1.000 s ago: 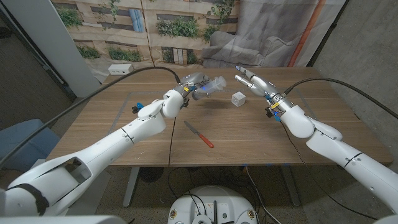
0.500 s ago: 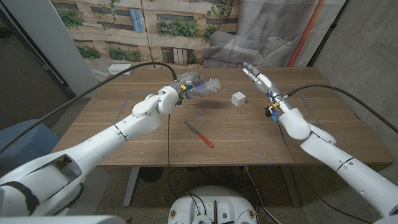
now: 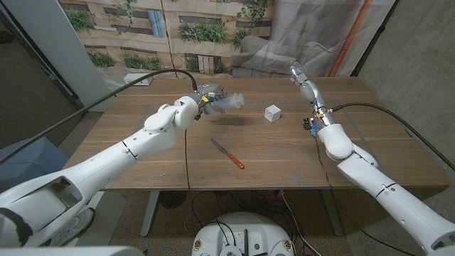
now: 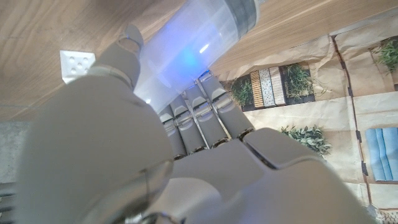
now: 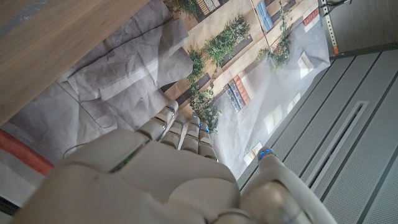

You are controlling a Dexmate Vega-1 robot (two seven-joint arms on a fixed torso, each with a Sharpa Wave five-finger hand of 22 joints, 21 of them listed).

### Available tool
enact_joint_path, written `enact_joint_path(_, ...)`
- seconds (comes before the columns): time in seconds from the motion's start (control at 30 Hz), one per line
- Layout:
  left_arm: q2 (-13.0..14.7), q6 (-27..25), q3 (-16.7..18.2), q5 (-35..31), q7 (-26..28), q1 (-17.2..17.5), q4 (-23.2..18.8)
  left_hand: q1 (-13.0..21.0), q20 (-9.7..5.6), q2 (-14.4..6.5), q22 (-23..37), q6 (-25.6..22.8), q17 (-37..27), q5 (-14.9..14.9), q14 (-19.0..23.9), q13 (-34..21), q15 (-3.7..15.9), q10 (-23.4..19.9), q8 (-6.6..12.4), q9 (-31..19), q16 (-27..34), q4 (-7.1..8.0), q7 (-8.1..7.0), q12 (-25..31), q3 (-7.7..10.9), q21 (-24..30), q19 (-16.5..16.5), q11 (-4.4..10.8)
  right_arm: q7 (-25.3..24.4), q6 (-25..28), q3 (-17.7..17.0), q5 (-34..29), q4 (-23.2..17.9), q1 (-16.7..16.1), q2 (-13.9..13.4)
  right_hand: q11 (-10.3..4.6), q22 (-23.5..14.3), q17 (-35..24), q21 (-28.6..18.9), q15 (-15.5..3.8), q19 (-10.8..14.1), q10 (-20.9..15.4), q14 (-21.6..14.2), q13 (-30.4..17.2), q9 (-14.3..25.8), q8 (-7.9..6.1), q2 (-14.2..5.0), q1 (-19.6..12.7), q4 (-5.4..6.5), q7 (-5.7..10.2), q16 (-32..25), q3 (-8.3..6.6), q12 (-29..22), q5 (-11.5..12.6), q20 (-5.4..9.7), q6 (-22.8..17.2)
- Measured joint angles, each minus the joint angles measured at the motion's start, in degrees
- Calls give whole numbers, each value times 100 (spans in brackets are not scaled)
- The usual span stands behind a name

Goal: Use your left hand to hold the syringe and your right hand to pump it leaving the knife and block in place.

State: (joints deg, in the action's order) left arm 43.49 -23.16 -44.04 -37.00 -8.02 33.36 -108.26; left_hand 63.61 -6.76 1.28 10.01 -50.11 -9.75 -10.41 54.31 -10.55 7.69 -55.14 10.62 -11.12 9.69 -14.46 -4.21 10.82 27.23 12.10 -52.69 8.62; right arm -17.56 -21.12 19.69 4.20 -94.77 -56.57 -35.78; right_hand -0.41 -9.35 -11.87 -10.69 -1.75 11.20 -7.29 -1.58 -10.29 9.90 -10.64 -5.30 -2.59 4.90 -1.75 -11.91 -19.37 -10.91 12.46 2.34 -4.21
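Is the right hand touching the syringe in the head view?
No, the right hand is raised well apart from the syringe, which the left hand holds.

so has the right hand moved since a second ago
Yes. The right hand has drawn back from beside the white block toward the table's far edge, away from the syringe the left hand holds.

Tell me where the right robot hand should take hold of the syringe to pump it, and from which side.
Probably the free end of the syringe, approached from the robot's right. The left robot hand wraps the barrel's other end, and the free end points toward the block.
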Motion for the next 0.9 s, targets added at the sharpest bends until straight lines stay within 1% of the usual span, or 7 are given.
enact_joint_path(0.17, 70, 46, -44, -190, -165, -26, 2, 0, 0, 0, 1, 0, 1, 0, -31, 0, 7, 3, 23, 0, -6, 0, 0, 0, 0, 0, 0, 3, 29, -36, -63, 353, 107, -2, 156, 0, 0, 0, 0, 0, 0, 0, 0, 0, 0, 0, 0, 0, 0, 0, 0, 0, 0, 0, 0, 0)
enact_joint_path(0.33, 123, 257, -102, -323, -289, -118, 154, 0, 0, 0, 1, -2, 1, 1, -40, 0, -2, 31, 23, 0, -6, 0, -2, 0, 0, -1, 0, 31, 163, -82, -123, 867, 201, 2, 264, 22, 0, -22, 0, 22, 0, 22, 23, 1, 0, 0, 1, 1, 0, 0, 0, 0, 0, 0, 0, 0)
enact_joint_path(0.5, 135, 534, -120, -358, -399, -194, 306, 0, 0, 0, 0, -8, 2, 4, -41, 0, -3, 31, 23, 0, -6, 1, -8, 0, -1, -2, 0, 31, 333, 13, -184, 1314, 236, 15, 286, 20, 0, -29, 6, 62, -27, 23, 65, 1, 0, 0, 54, 54, 17, -3, 0, 17, 3, 0, -18, 3)
enact_joint_path(0.57, 142, 647, -133, -360, -461, -249, 404, 0, 0, 0, -1, -8, 2, 4, -49, 0, -9, 31, 23, 0, -6, 1, -8, 0, -1, -3, 0, 31, 389, 71, -206, 1451, 237, 19, 284, -13, 0, -48, 33, 41, -115, 56, 86, 1, 0, 3, 54, 54, 32, -43, 0, 33, 3, 0, -11, 48)
enact_joint_path(0.7, 151, 843, -158, -371, -593, -331, 526, 0, 0, 0, -2, -9, 3, 5, -49, 1, -9, 31, 23, 0, -6, 1, -9, -1, -1, -7, 0, 31, 519, 224, -253, 1784, 237, 27, 267, 7, 0, -53, 55, 58, -198, 118, 102, 1, 0, 57, 54, 56, 56, -31, 0, 57, 50, 0, -10, 158)
enact_joint_path(0.77, 155, 958, -176, -388, -693, -382, 611, 0, 0, 0, -3, -9, 3, 5, -49, 1, -10, 31, 23, 0, -6, 1, -9, -1, -1, -9, 0, 31, 601, 314, -279, 2005, 246, 41, 262, 13, 0, -53, 55, 62, -218, 182, 149, 7, 0, 59, 120, 123, 56, -1, 0, 57, 55, 0, -30, 188)
enact_joint_path(0.9, 156, 1069, -187, -408, -800, -426, 686, 0, 0, 0, -3, -9, 4, 6, -49, 2, -10, 30, 22, 0, -10, 1, -9, -2, -1, -13, 0, 31, 675, 403, -304, 2220, 280, 64, 262, 19, 0, -53, 54, 62, -217, 188, 168, 17, 0, 59, 54, 189, 80, -22, 0, 80, 55, 0, -30, 210)
